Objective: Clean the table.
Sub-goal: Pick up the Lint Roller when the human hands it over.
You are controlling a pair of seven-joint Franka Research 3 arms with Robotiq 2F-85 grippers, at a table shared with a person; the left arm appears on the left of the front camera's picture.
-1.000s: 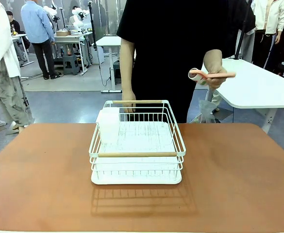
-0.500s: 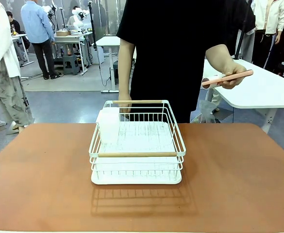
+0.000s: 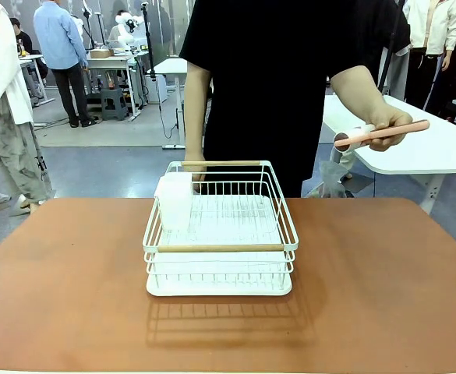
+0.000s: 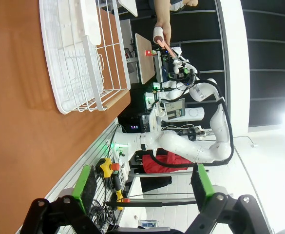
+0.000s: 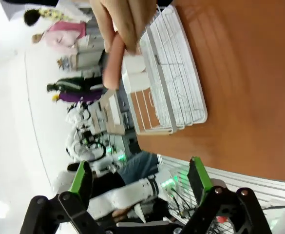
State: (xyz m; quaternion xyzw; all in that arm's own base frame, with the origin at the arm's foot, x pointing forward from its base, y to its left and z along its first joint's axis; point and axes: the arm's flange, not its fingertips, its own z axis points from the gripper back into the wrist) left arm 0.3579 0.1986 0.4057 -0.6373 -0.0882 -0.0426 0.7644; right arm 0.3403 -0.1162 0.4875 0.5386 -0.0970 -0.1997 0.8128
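The terracotta table [image 3: 383, 280] spans the front view, with a white wire dish rack [image 3: 220, 248] with wooden handles at its middle. A person in black stands at the far side. One hand [image 3: 194, 165] rests at the rack's far handle, and the other holds a lint roller [image 3: 383, 134] with a pink handle in the air above the far right corner. My left gripper [image 4: 143, 183] is open over the table [image 4: 25, 122], well short of the rack [image 4: 79, 53]. My right gripper [image 5: 140, 178] is open too, facing the rack [image 5: 169, 73] and the pink handle [image 5: 112, 61].
A translucent white container [image 3: 173, 199] stands in the rack's rear left corner. A white-topped table [image 3: 426, 148] stands behind at the right. Other people stand at the back left and back right.
The person's hand with the lint roller has swung out to the right and slightly lower, the handle now pointing right. The rack has not moved; the other hand has shifted slightly left.
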